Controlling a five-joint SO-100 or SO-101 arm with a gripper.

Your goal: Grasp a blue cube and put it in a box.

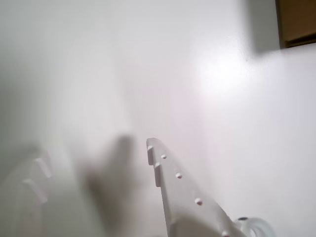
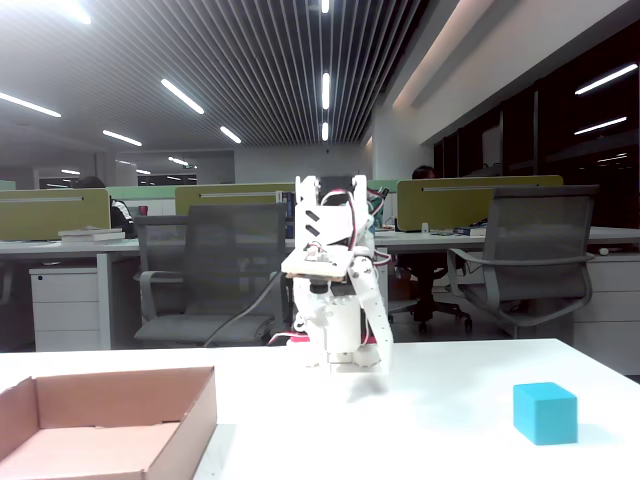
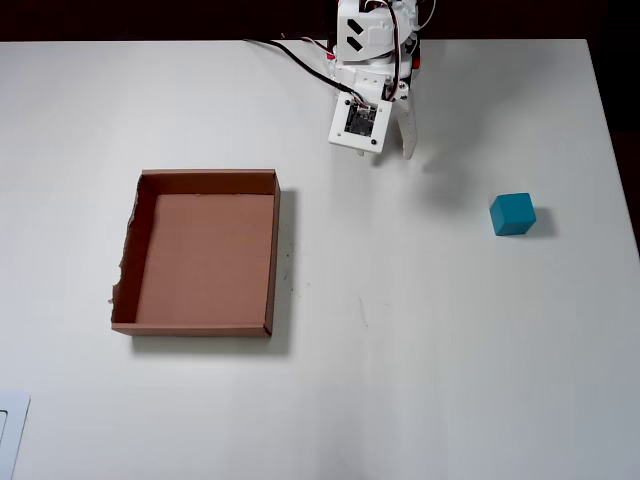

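The blue cube (image 3: 512,214) rests on the white table, at the right in the overhead view and at the front right in the fixed view (image 2: 545,412). The box (image 3: 205,325), a shallow brown cardboard tray with nothing in it, lies at the left (image 2: 190,420); one corner of it shows at the top right of the wrist view (image 1: 296,22). My gripper (image 3: 400,150) hangs folded near the arm's base at the back of the table (image 2: 368,365), far from both. Its fingers stand apart with nothing between them (image 1: 94,158). The wrist view does not show the cube.
The white table (image 3: 420,350) spreads wide around the cube and box. Cables (image 3: 295,55) run from the arm's base toward the back left. A pale flat object (image 3: 10,430) pokes in at the overhead view's bottom left corner. Office chairs and desks stand behind the table.
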